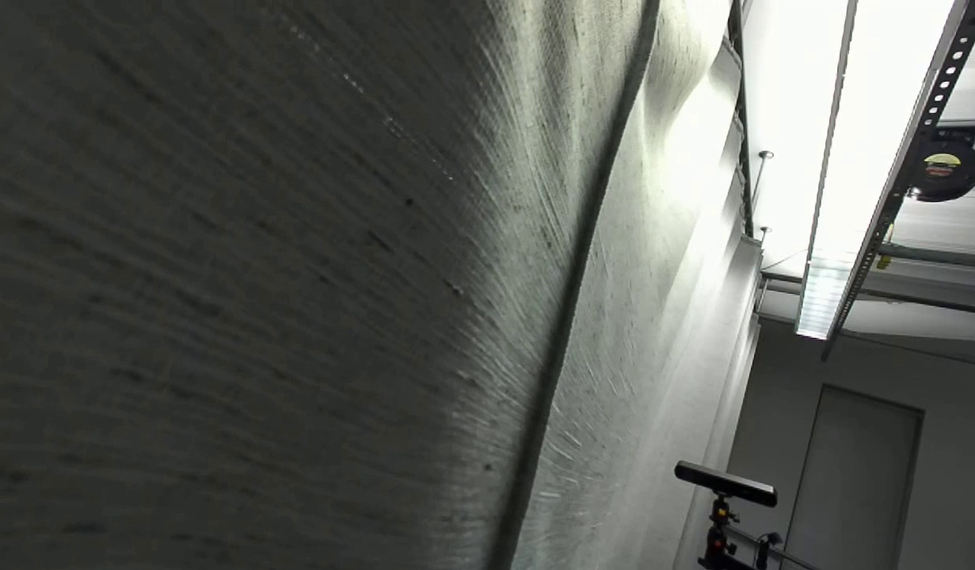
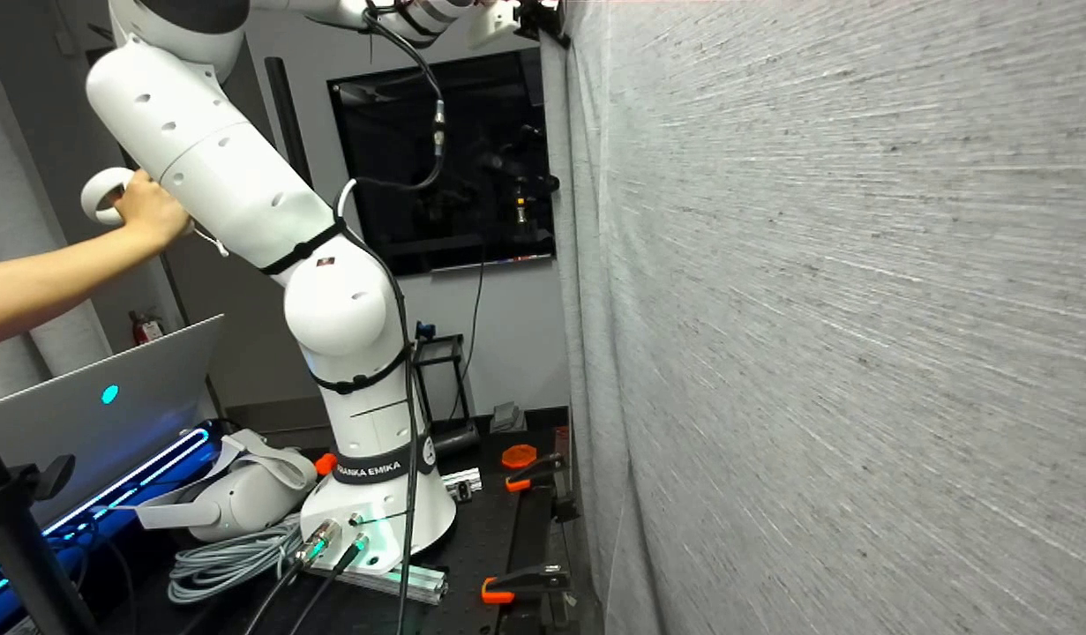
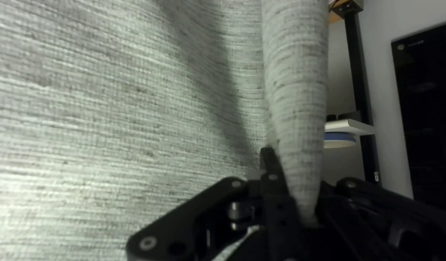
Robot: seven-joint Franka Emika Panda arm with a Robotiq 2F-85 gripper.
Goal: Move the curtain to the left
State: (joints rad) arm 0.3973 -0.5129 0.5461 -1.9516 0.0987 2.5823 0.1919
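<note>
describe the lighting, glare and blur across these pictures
In an exterior view, the long white ceiling light glares near white, while the left of the pale grey woven curtain lies in shadow; in an exterior view, the flat black screen carries dim reflections; in the wrist view, the black two-fingered claw looks soft.

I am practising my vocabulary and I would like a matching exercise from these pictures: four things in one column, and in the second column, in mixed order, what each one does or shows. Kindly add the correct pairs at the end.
Column one
1. curtain
2. pincer
3. human hand
4. laptop

Column two
A. holds a white controller
B. has a lit emblem on its back
C. hangs as a large pale grey sheet
D. grips a fold of fabric

Pairs: 1-C, 2-D, 3-A, 4-B
</note>
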